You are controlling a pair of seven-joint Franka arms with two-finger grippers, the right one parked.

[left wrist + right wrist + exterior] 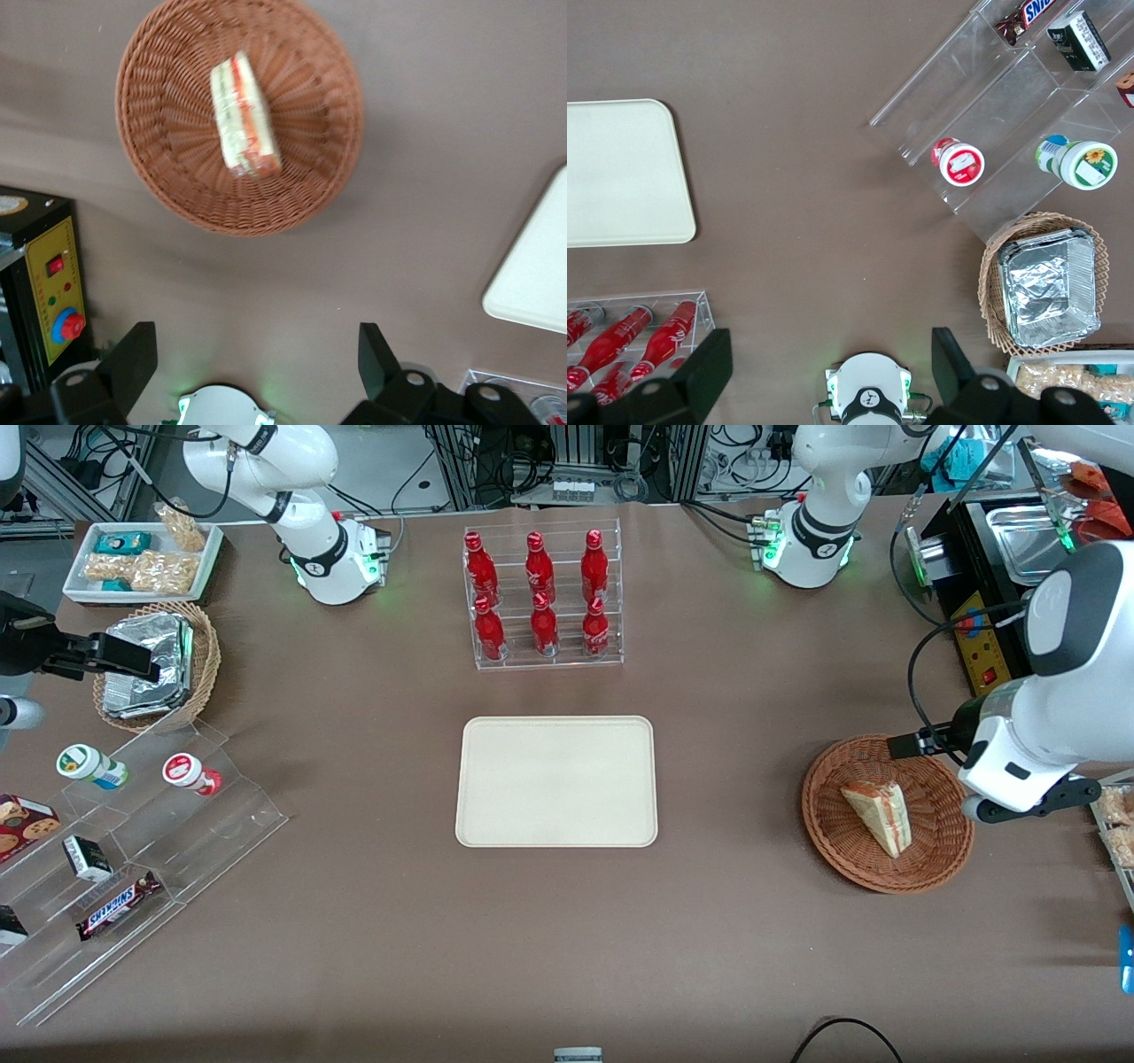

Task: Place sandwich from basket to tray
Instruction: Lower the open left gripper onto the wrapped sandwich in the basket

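I see the sandwich [877, 816] lying in the basket [828, 828], right of frame; my gripper [257, 359] hovers above, fingers spread wide, empty. Tray [556, 781] sits center.

Left arm raised at the working arm's end of the table

The left arm's white wrist bends down toward the table; its gripper [257, 363] hangs high in the air, pointing downward; the two black fingers [133, 359] stand wide apart, holding nothing
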